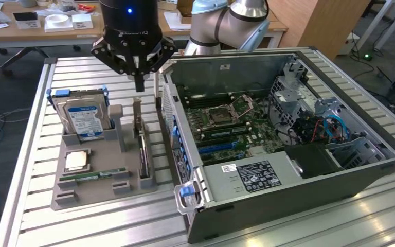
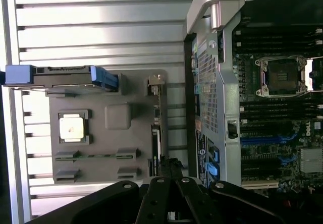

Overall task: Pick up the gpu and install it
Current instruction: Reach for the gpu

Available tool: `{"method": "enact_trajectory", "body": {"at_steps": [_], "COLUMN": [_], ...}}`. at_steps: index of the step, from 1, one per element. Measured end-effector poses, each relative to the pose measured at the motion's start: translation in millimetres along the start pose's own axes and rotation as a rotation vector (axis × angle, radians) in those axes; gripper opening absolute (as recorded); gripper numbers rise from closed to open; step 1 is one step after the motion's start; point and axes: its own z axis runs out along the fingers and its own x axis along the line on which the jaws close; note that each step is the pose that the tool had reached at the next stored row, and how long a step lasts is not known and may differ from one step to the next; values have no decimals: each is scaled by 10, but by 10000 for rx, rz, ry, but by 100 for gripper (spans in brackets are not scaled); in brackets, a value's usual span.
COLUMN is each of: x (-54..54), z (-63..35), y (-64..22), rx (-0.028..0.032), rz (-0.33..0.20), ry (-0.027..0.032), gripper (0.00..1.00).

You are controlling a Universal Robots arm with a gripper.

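Observation:
The gpu (image 1: 142,146) is a thin dark card standing edge-on in a slot at the grey holder's (image 1: 94,193) side nearest the computer case. In the wrist view the gpu (image 2: 157,128) is a narrow sliver with a metal bracket at one end. My gripper (image 1: 140,82) hangs above the card's nearer half with its fingers shut together and nothing between them. Its fingertips (image 2: 170,164) sit just over the card's end in the wrist view. The open computer case (image 1: 362,172) lies on the exterior view's right, with blue expansion slots (image 1: 215,148) on its motherboard.
A silver hard drive (image 1: 82,121) with a blue-white label stands at the holder's back. A square processor (image 1: 77,160) and a green RAM stick (image 1: 91,176) lie in front of it. The case's side wall (image 2: 218,88) rises close beside the card. All rests on a slatted metal table (image 1: 101,226).

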Motion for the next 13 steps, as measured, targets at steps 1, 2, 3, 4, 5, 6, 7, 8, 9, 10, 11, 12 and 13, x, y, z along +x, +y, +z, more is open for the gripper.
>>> {"method": "enact_trajectory", "body": {"at_steps": [1, 2, 3, 4, 5, 6, 7, 8, 9, 10, 11, 12, 13], "x": [-1, -2, -3, -4, -5, -6, -7, -8, -9, -9, -10, -10, -8], "z": [0, -1, -1, -2, -3, -3, -4, -5, -5, -5, -6, -6, -7], "y": [-14, -27, -39, -51, -64, -76, -90, -102, -114, -126, -137, -149, -159], "rx": [-1, -1, 0, 0, 0, 0, 0, 0, 0, 0, 0, 0, 0], "rz": [-1, 0, -1, -1, -1, -1, -1, -1, 0, -1, -1, -1, -1], "ry": [0, 0, 0, -1, 0, 0, 0, 0, 0, 0, 0, 0, 0], "gripper": [11, 11, 11, 11, 11, 11, 11, 11, 11, 11, 11, 11, 11]}}
